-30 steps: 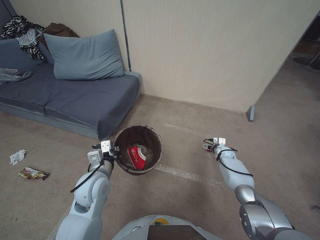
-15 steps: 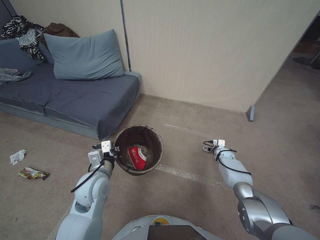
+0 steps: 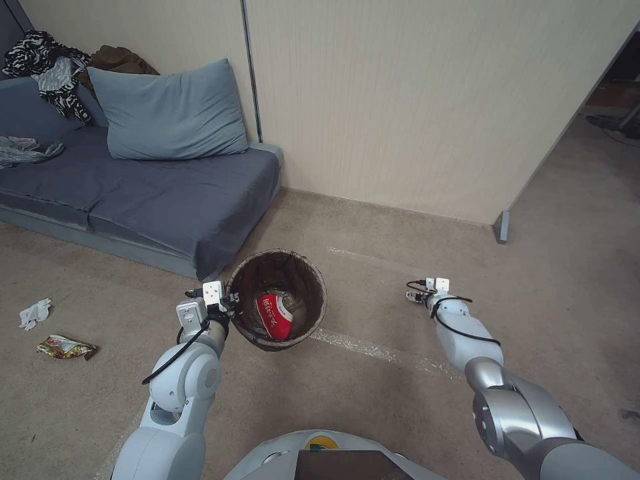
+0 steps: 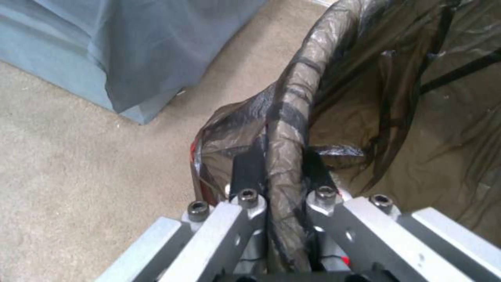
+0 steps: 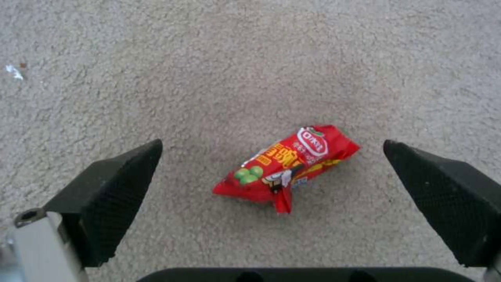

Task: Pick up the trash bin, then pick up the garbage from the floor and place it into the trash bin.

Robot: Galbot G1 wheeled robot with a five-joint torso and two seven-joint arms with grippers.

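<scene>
The floor is a beige carpet (image 3: 373,400), and it covers the whole area in front of the robot. At the far left stands a grey-blue sofa (image 3: 167,193) against a pale wall (image 3: 413,100), with a blue pillow (image 3: 170,110) on it and some clothes (image 3: 47,67) in the corner.

Near the corner of the sofa is the trash bin (image 3: 277,299), a round bin with a dark brown bag folded over its rim. The left gripper (image 3: 230,305) holds it at the rim on the robot's left side. In the left wrist view the two fingers (image 4: 248,172) are pressed together on the rim of the bin (image 4: 284,129), one finger outside and one inside, with the bag between them. Inside the bin lies a red-and-white crushed cup (image 3: 273,317).

The right arm reaches forward and down to the carpet, well apart from the bin on the right side. The right gripper (image 3: 415,297) is low over the floor. In the right wrist view its black fingers (image 5: 112,188) are spread wide, and a red snack wrapper (image 5: 287,168) lies on the carpet between them. The fingers do not touch the wrapper.

Far to the left on the carpet lie a yellow snack wrapper (image 3: 65,347) and, just behind it, a white crumpled tissue (image 3: 35,313).
</scene>
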